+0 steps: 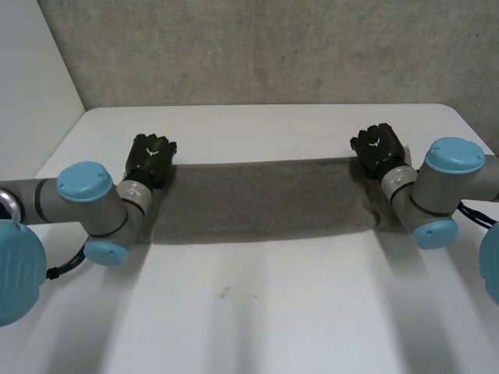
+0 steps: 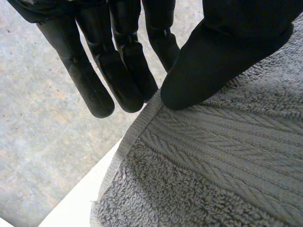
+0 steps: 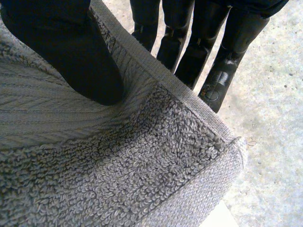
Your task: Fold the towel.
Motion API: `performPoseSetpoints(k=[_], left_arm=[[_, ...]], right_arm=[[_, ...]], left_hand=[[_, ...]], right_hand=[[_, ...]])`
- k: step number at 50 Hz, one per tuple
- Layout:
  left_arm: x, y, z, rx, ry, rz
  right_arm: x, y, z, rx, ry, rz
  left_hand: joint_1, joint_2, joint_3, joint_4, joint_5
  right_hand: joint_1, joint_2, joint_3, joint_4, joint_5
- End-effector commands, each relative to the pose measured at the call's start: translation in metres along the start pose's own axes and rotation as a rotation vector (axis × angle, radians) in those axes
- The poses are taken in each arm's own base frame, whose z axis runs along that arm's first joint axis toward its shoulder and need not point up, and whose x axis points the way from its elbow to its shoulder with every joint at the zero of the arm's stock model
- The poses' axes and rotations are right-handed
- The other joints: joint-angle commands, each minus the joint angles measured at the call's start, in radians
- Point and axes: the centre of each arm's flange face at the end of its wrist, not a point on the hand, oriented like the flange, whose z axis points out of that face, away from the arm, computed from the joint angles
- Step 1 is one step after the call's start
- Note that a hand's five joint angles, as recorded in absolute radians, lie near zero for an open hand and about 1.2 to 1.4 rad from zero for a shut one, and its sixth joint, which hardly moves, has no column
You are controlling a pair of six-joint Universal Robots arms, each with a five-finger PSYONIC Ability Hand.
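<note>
White table [image 1: 249, 312] below a rough concrete wall [image 1: 273, 47], viewed from above and behind. Stretched sideways across the table, a grey terry towel [image 1: 265, 199], lying as one long narrow band.

Left hand [image 1: 152, 156] at the band's far left corner, right hand [image 1: 376, 146] at its far right corner. Up close on the left: left thumb [image 2: 213, 61] pressed on top of the cloth just inside the hem [image 2: 135, 137], left fingers [image 2: 94, 85] straight and side by side behind it, pinching the corner. Same on the right: right thumb [image 3: 80, 56] on the ribbed border, right fingers [image 3: 218, 80] straight behind the edge, corner pinched, tip of the corner poking out past the grip.

Judged progress: early. Both far corners gripped and the band lying square. Impossible to tell whether already doubled once lengthwise. Probably left to do: bringing the held edge over to the near edge, then folding end to end.

Around the towel, just white tabletop with one small faint mark [image 1: 224, 293] on the near side. No obstacle toward the near edge. Left arm [image 1: 86, 195] and right arm [image 1: 444, 187] lying at the towel's two ends, likely needing to lift clear with the cloth.
</note>
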Motion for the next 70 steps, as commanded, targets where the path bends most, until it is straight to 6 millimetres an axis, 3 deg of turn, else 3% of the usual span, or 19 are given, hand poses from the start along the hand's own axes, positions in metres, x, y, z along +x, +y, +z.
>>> performPoseSetpoints(k=[1, 3, 6, 10, 11, 12, 15, 19, 23, 26, 29, 31, 34, 36, 41, 43, 51, 59, 70], left_arm=[[0.002, -0.001, -0.003, 0.047, -0.02, 0.02], [0.002, -0.005, -0.005, 0.058, -0.024, 0.027], [-0.004, -0.025, -0.007, 0.109, -0.042, 0.042], [-0.015, -0.05, -0.013, 0.156, -0.064, 0.046], [-0.022, -0.066, -0.018, 0.183, -0.078, 0.047], [-0.029, -0.081, -0.023, 0.208, -0.096, 0.048], [-0.036, -0.096, -0.029, 0.23, -0.11, 0.045], [-0.053, -0.126, -0.055, 0.257, -0.139, 0.033], [-0.055, -0.136, -0.085, 0.24, -0.131, -0.013], [-0.053, -0.137, -0.093, 0.23, -0.125, -0.035], [-0.051, -0.139, -0.116, 0.172, -0.112, -0.089], [-0.048, -0.137, -0.139, 0.062, -0.09, -0.152], [-0.046, -0.136, -0.149, -0.002, -0.074, -0.185], [-0.04, -0.133, -0.169, -0.13, -0.033, -0.266], [-0.034, -0.128, -0.189, -0.28, 0.009, -0.377], [-0.033, -0.126, -0.192, -0.305, 0.015, -0.398], [-0.035, -0.12, -0.191, -0.288, -0.01, -0.418], [-0.033, -0.114, -0.192, -0.266, -0.018, -0.417], [-0.032, -0.11, -0.191, -0.255, -0.026, -0.416]], right_arm=[[-0.007, 0.006, -0.001, -0.021, -0.021, 0.004], [-0.009, -0.005, -0.004, -0.004, -0.025, 0.002], [-0.001, -0.015, -0.005, 0.011, -0.013, 0.008], [0.032, -0.057, -0.015, 0.08, 0.038, 0.028], [0.043, -0.072, -0.021, 0.102, 0.055, 0.047], [0.044, -0.072, -0.021, 0.103, 0.055, 0.047], [0.065, -0.104, -0.037, 0.153, 0.086, 0.101], [0.088, -0.138, -0.065, 0.201, 0.107, 0.201], [0.096, -0.144, -0.083, 0.18, 0.095, 0.242], [0.101, -0.134, -0.1, 0.086, 0.078, 0.279], [0.098, -0.119, -0.113, -0.033, 0.043, 0.319], [0.094, -0.112, -0.119, -0.09, 0.019, 0.34], [0.082, -0.1, -0.132, -0.193, -0.035, 0.375], [0.078, -0.092, -0.138, -0.238, -0.052, 0.391], [0.074, -0.07, -0.148, -0.299, -0.055, 0.413], [0.071, -0.059, -0.149, -0.294, -0.056, 0.419], [0.064, -0.017, -0.135, -0.256, -0.054, 0.417], [0.056, 0.01, -0.126, -0.274, -0.06, 0.429], [0.046, 0.026, -0.123, -0.313, -0.078, 0.442]], left_hand=[[-1.009, -1.044, -1.042, -1.042, -1.033], [-0.931, -0.965, -0.963, -0.964, -0.954], [-1.009, -1.044, -1.042, -1.042, -1.033], [-1.009, -1.044, -1.042, -1.042, -1.033], [-1.009, -1.044, -1.042, -1.042, -1.033], [-1.009, -1.044, -1.042, -1.042, -1.033], [-1.009, -1.044, -1.042, -1.042, -1.033], [-1.009, -1.044, -1.042, -1.042, -1.033], [-1.009, -1.044, -1.042, -1.042, -1.033], [-1.009, -1.044, -1.042, -1.042, -1.033], [-1.009, -1.044, -1.042, -1.042, -1.033], [-1.009, -1.044, -1.042, -1.042, -1.033], [-1.009, -1.044, -1.042, -1.042, -1.033], [-1.009, -1.044, -1.042, -1.042, -1.033], [-1.009, -1.044, -1.042, -1.042, -1.033], [-1.009, -1.044, -1.042, -1.042, -1.033], [-1.009, -1.044, -1.042, -1.042, -1.033], [-1.009, -1.044, -1.042, -1.042, -1.033], [-1.009, -1.044, -1.042, -1.042, -1.033]], right_hand=[[-0.914, -0.998, -1.018, -1.026, -0.928], [-0.914, -0.998, -1.018, -1.026, -0.928], [-0.914, -0.998, -1.018, -1.026, -0.928], [-0.914, -0.998, -1.018, -1.026, -0.928], [-0.914, -0.998, -1.018, -1.026, -0.928], [-0.914, -0.998, -1.018, -1.026, -0.928], [-0.914, -0.998, -1.018, -1.026, -0.928], [-0.914, -0.998, -1.018, -1.026, -0.928], [-0.914, -0.998, -1.018, -1.026, -0.928], [-0.914, -0.998, -1.018, -1.026, -0.928], [-0.914, -0.998, -1.018, -1.026, -0.928], [-0.914, -0.998, -1.018, -1.026, -0.928], [-0.914, -0.998, -1.018, -1.026, -0.928], [-0.857, -0.941, -0.961, -0.969, -0.871], [-0.727, -0.812, -0.832, -0.84, -0.742], [-0.605, -0.689, -0.709, -0.717, -0.619], [-0.557, -0.641, -0.662, -0.67, -0.572], [-0.504, -0.588, -0.608, -0.617, -0.519], [-0.455, -0.539, -0.559, -0.567, -0.469]])
